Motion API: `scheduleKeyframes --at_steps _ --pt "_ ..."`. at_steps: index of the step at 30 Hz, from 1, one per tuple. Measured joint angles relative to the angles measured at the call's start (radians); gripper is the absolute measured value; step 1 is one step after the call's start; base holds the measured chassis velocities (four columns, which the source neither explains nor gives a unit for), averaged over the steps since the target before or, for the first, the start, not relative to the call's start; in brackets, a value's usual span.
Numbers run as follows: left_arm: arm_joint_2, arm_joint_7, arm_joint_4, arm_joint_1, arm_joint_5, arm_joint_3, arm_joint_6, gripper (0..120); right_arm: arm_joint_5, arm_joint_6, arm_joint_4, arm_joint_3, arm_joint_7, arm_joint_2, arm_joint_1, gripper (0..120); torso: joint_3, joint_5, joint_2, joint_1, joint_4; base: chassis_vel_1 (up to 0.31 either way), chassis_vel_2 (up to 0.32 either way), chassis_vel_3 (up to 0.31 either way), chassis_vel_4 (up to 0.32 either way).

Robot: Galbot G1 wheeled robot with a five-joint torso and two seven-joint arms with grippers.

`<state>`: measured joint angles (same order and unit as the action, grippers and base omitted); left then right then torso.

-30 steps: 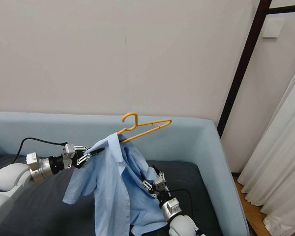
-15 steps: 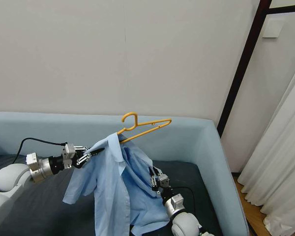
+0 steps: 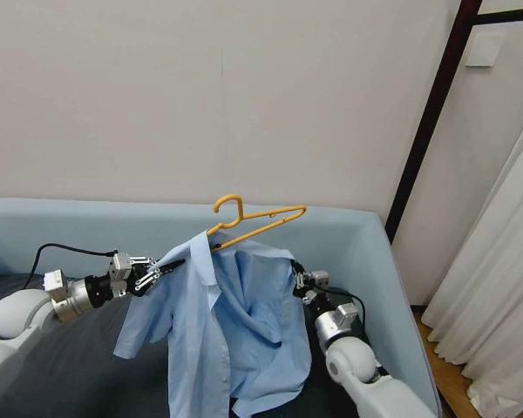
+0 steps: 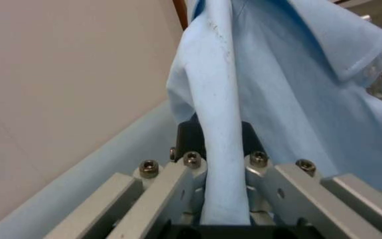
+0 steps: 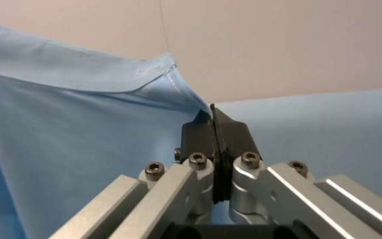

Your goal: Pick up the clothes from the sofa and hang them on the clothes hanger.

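Pale, bare wall (image 3: 200, 104) filled the background, with a dark upright frame (image 3: 427, 131) and a white curtain (image 3: 506, 305) off to the robot's right. Below it ran the light blue sofa (image 3: 357, 244), its dark grey seat cushion (image 3: 70, 366) showing under both arms. A light blue shirt (image 3: 235, 322) hung in the air over the seat, spread between the two arms, its lower hem reaching down toward the cushion and one short sleeve drooping on the robot's left. The left gripper (image 3: 176, 264) was raised over the left part of the seat and clamped tight on the cloth at the collar; in the left wrist view a vertical fold of the shirt (image 4: 221, 99) ran straight down between the closed fingers (image 4: 191, 169). The right gripper (image 3: 295, 272) stood on the shirt's other side, near the sofa's back corner, and was pinched closed on the fabric's edge, as the right wrist view showed where the hem (image 5: 138, 74) met the pressed-together fingertips (image 5: 198, 134). An orange hanger (image 3: 261, 218) sat tilted above the collar, hook uppermost, one arm slipped under the cloth near the left gripper and the other arm bare, pointing toward the robot's right. What carried the hanger could not be told.
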<state>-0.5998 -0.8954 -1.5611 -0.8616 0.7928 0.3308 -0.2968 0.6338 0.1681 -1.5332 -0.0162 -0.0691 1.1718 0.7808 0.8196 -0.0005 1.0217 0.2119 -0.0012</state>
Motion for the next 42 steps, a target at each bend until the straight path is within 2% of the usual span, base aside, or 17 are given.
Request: scheduleKeyframes --at_steps 12,16,30,36,42 --pt "0.018 -0.052 -0.015 0.009 -0.007 -0.001 -0.002 1 0.073 -0.026 -0.025 -0.052 0.033 -0.077 -0.095 0 0.000 0.0000 0.000 0.000 0.0000 0.000 0.000 0.000 0.000" --pt "0.021 -0.050 -0.002 0.025 -0.058 -0.001 -0.003 1 0.068 -0.006 -0.049 -0.061 0.050 -0.094 -0.115 0 0.000 -0.0001 0.000 0.000 0.0000 0.000 0.000 0.000 0.000" --pt "0.019 -0.021 0.027 0.056 -0.081 -0.015 -0.018 1 -0.051 0.104 -0.095 -0.066 0.179 -0.103 -0.109 0 0.000 -0.0001 0.000 0.000 -0.0001 0.000 0.000 0.000 0.000" --pt "0.009 -0.030 0.040 0.043 -0.113 -0.015 -0.028 1 0.050 0.191 -0.138 -0.042 0.351 -0.098 -0.089 0 0.000 -0.0002 0.000 0.000 0.0000 0.000 0.000 0.000 0.000" --pt "-0.024 -0.052 0.056 0.020 -0.174 -0.011 -0.045 1 0.174 0.204 -0.214 0.018 0.373 -0.091 -0.050 0 0.000 -0.0004 0.000 0.000 0.0001 0.000 0.000 0.000 0.000"
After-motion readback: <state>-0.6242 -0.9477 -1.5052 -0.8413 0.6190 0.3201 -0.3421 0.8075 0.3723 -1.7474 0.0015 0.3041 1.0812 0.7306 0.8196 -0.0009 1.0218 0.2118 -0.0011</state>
